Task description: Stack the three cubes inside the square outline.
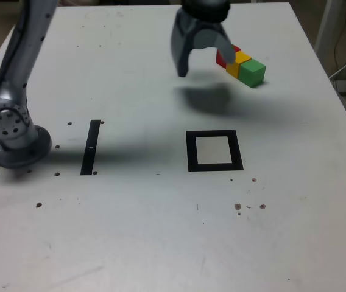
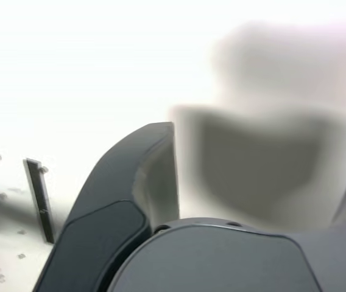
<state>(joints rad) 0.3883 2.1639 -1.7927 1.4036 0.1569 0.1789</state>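
Exterior view: The gripper point(image 1: 204, 59) is hanging above the white table point(image 1: 130, 225), its fingers standing wide apart with nothing between them. The red cube point(image 1: 221, 59), yellow cube point(image 1: 238, 62) and green cube point(image 1: 252, 73) are sitting in a slanting row near the table's far side, just to the exterior view's right of the gripper; the red one is partly hidden. The square outline point(image 1: 192, 152) is lying nearer the camera, well apart from the cubes, its white centre holding none. A black strip point(image 1: 90, 148) is lying to its left.

Wrist view: The fingers are standing apart over a blurred shadow point(image 2: 255, 164). The black strip is showing beyond one finger.
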